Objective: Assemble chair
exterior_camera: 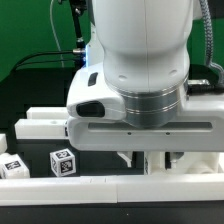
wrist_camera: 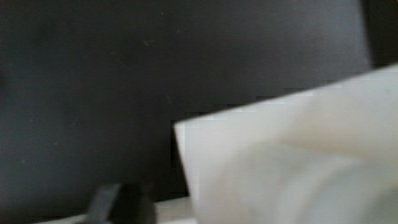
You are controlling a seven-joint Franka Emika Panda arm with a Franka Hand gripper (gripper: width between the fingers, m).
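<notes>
The chair is in loose white pieces on the black table. In the exterior view a small tagged white block and another tagged piece lie at the left. A long white bar runs along the front. My gripper hangs low behind that bar, with a white chair piece showing between its fingers. The wrist view is blurred. A large white chair piece fills much of it, very close. One dark finger stands apart from the piece's edge, and the other finger is hidden.
A second white bar lies farther back at the exterior view's left. Behind the table hangs a green backdrop with black cables. The arm's bulky white body blocks the middle and right of the scene.
</notes>
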